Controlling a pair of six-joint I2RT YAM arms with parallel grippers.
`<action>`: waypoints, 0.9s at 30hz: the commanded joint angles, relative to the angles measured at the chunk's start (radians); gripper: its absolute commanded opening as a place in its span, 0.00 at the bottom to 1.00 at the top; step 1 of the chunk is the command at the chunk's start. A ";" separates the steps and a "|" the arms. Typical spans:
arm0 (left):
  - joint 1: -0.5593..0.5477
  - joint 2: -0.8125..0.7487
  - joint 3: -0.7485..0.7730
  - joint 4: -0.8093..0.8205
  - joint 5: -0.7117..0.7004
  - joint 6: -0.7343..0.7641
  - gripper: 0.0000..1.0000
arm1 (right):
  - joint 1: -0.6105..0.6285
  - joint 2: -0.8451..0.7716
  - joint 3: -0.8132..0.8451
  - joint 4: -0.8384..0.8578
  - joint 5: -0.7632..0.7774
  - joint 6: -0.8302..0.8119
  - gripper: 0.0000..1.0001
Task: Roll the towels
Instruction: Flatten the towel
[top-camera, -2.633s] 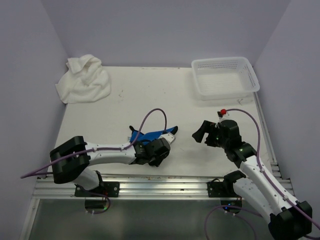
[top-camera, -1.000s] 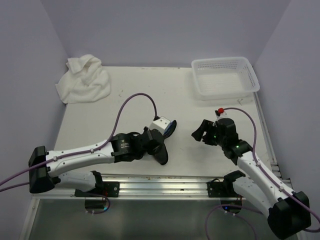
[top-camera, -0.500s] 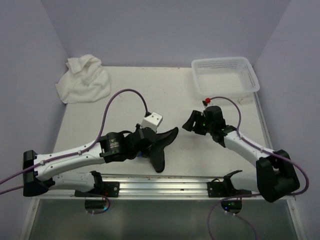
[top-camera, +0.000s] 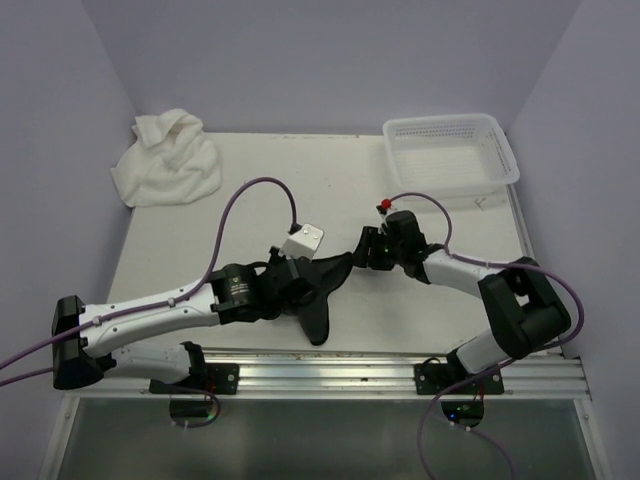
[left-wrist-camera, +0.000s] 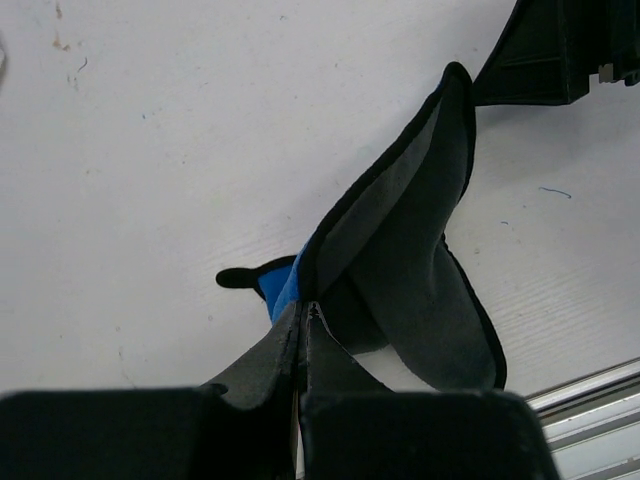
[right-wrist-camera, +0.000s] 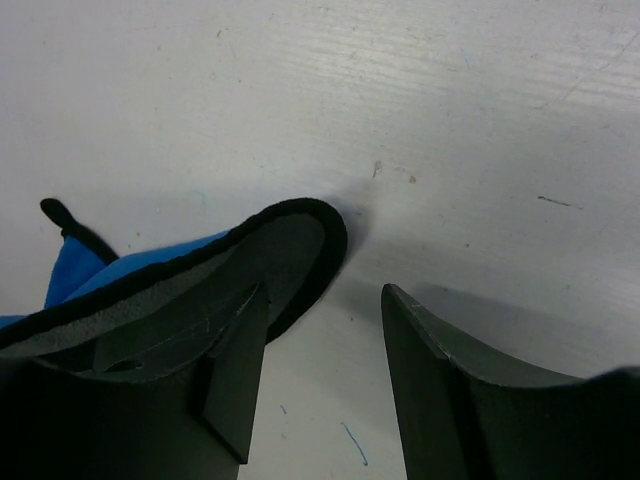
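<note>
The small towel is bright blue on one face, dark grey on the other, with a black hem. My left gripper is shut on its edge and holds it up off the table; in the left wrist view the closed fingertips pinch the fold where the blue face meets the grey face. My right gripper is open at the towel's raised right corner; its left finger lies against the grey face and the gap holds nothing. The large white towel lies crumpled at the far left.
A white perforated basket stands at the far right corner. Purple walls close in the table on three sides. The metal rail runs along the near edge by the arm bases.
My left gripper has lifted and turned the small towel, so its grey face now shows. My right gripper has moved left from mid-table to the towel's right corner.
</note>
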 joint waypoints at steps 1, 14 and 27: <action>-0.006 0.025 0.035 -0.004 -0.058 -0.008 0.00 | 0.003 0.059 0.052 0.068 0.006 -0.030 0.53; -0.003 0.059 0.004 0.050 -0.072 0.038 0.00 | 0.031 0.198 0.143 0.072 0.046 -0.052 0.47; 0.047 0.034 -0.048 0.126 -0.018 0.082 0.00 | 0.104 0.253 0.176 -0.035 0.201 -0.095 0.32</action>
